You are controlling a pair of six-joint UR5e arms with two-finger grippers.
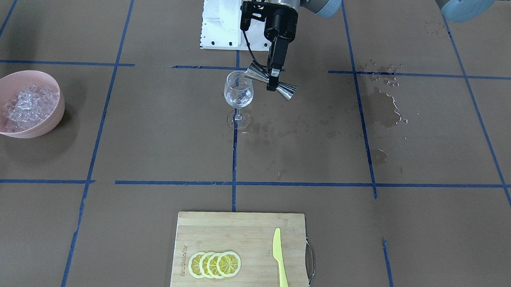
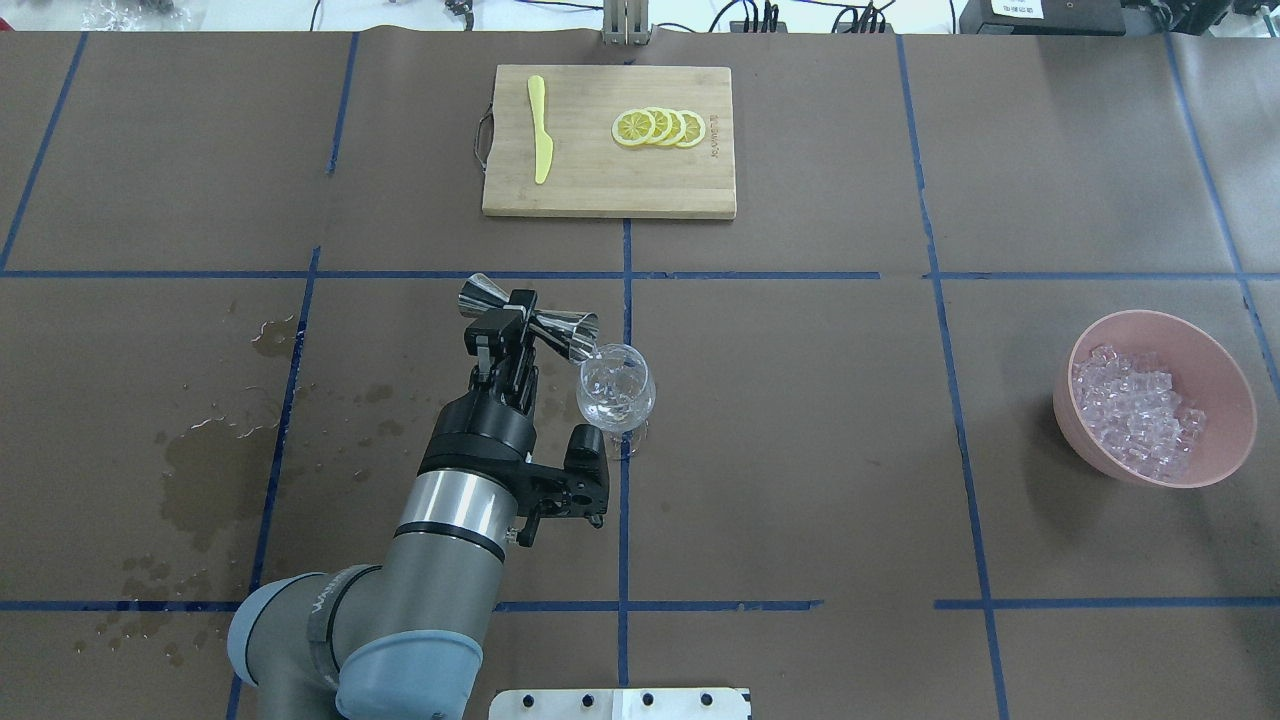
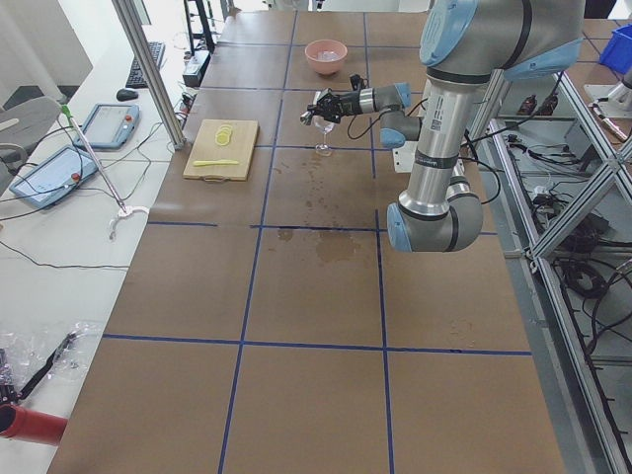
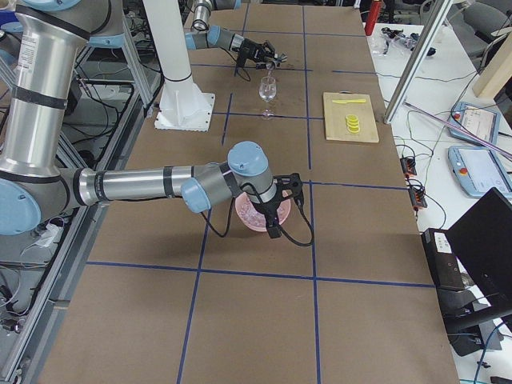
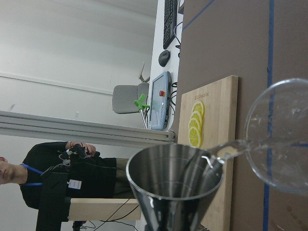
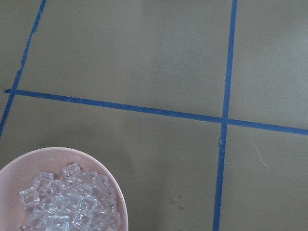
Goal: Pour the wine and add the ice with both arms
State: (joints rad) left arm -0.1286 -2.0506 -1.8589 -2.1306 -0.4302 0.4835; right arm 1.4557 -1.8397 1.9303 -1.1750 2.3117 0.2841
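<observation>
My left gripper point(image 1: 272, 80) is shut on the waist of a steel jigger point(image 1: 286, 92), held tipped on its side. The jigger's lower mouth sits at the rim of a clear wine glass point(image 1: 238, 95) standing on the table. In the left wrist view a thin clear stream runs from the jigger point(image 5: 175, 183) into the glass point(image 5: 284, 139). The ice point(image 1: 28, 105) heaps in a pink bowl point(image 1: 45, 128) far to the side. My right gripper point(image 4: 276, 212) shows only in the exterior right view, close by the bowl point(image 4: 260, 222); I cannot tell whether it is open or shut.
A bamboo cutting board point(image 1: 234, 233) at the operators' edge carries lemon slices point(image 1: 215, 264) and a yellow plastic knife point(image 1: 280, 265). Wet patches point(image 1: 382, 106) mark the paper on the left arm's side. The white pedestal point(image 1: 219, 25) stands behind the glass.
</observation>
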